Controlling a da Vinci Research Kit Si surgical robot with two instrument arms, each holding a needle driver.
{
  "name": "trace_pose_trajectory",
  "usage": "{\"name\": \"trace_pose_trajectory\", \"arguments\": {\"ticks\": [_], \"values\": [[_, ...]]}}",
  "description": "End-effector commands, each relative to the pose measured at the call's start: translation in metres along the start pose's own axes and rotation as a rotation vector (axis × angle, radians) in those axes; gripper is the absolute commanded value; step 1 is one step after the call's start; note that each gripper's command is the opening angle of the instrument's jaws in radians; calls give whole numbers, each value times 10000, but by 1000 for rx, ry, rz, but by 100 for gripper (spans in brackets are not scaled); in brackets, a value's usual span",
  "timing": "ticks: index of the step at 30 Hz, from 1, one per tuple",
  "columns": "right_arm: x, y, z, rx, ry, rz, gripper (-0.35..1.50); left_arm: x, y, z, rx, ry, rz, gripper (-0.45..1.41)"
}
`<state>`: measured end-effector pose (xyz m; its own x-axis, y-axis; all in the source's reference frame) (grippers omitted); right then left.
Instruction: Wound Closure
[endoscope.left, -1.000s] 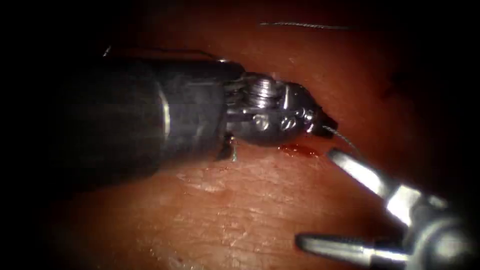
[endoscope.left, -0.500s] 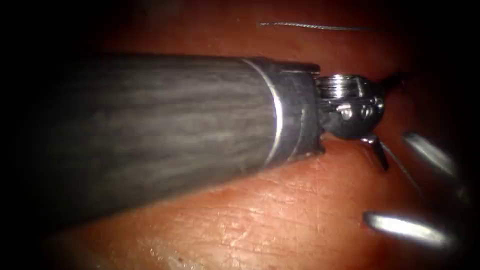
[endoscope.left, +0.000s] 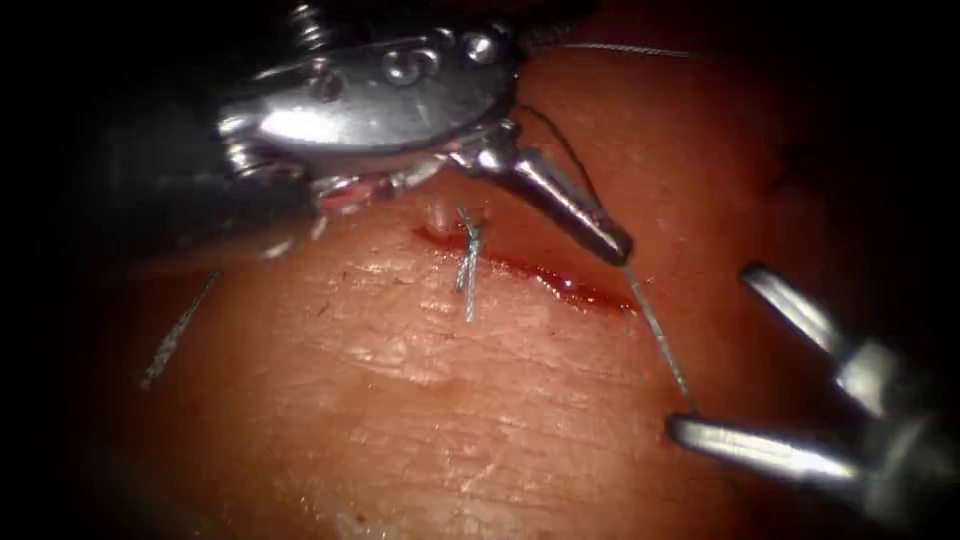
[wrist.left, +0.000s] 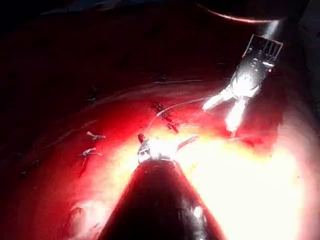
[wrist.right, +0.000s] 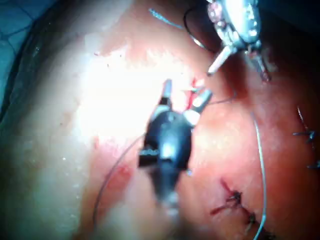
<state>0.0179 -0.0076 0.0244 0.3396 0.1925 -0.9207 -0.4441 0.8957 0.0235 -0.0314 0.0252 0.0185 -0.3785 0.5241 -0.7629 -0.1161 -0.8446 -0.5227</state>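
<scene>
up close, pork-belly tissue (endoscope.left: 420, 420) under the endoscope, with a short cut (endoscope.left: 530, 272) running slantwise across the middle and red fluid (endoscope.left: 585, 293) pooled along it. across the cut toward its left end, a knotted stitch with two cut ends of thread (endoscope.left: 468, 268) lying over the pale skin. another loose thread piece (endoscope.left: 175, 335) well off to the left.

reaching in from upper left, the left arm's tool (endoscope.left: 575, 212), one bright jaw slanting down to the cut's right end; jaws apparently open, the thread (endoscope.left: 658, 340) only passing behind the tip, though hard to confirm in the dim view. from that tip, thread running down and right to the right arm's tool (endoscope.left: 715, 350).

at lower right, right tool's jaws spread wide, holding nothing, lower fingertip (endoscope.left: 690, 432) just beside the thread. same wide spread seen in the left wrist view (wrist.left: 222, 112).

curved dark needle beside the left tool's jaws, seen at the top of the right wrist view.
</scene>
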Motion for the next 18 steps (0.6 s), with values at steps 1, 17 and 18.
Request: {"name": "trace_pose_trajectory", "arguments": {"ticks": [1, 17, 18], "values": [[-3, -2, 7, 1, 3, 0, 84, -4, -3, -1, 0, -20, 2, 135], [-3, -4, 11, 5, 2, -1, 84, -112, -24, -89, 223, -288, -12, 123], [-3, -4, 11, 5, 2, -1, 84, -119, -25, -88, 235, -305, -16, 121]]}}
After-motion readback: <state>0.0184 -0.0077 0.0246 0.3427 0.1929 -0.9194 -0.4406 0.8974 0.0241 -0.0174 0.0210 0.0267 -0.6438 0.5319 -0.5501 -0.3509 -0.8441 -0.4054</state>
